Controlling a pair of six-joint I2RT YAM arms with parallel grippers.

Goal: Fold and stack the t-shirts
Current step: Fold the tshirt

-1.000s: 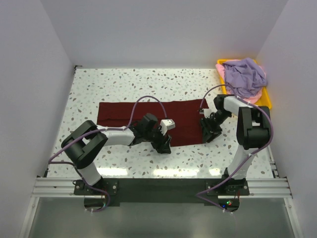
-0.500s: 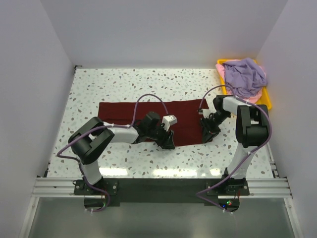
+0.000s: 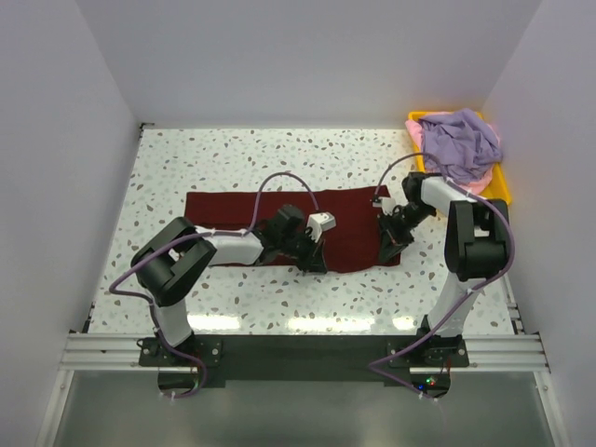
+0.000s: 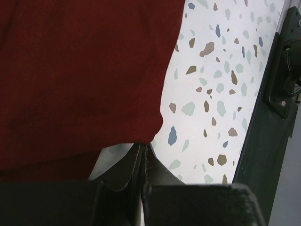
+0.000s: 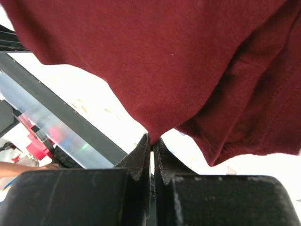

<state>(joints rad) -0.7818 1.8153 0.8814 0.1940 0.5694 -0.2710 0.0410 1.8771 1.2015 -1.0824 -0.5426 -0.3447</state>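
Note:
The dark maroon t-shirt (image 3: 242, 214) lies spread as a wide band across the middle of the table. My left gripper (image 3: 317, 262) is at its near edge, right of centre. The left wrist view shows that gripper (image 4: 144, 147) shut on the near edge of the maroon cloth (image 4: 80, 70). My right gripper (image 3: 388, 245) is at the shirt's near right corner. In the right wrist view it (image 5: 152, 140) is shut on a point of the cloth (image 5: 155, 56), which hangs lifted off the table. The lavender t-shirt (image 3: 461, 144) is heaped on the pale pink one (image 3: 477, 186).
A yellow tray (image 3: 504, 182) at the back right corner holds the heaped shirts. White walls close in the table on the left, back and right. A dark rail (image 4: 263, 141) with the arm bases runs along the near edge.
Both grippers have gone from open to shut on the maroon shirt's near edge. The left one slid slightly toward the back onto the hem. The right corner of the cloth has lifted a little.

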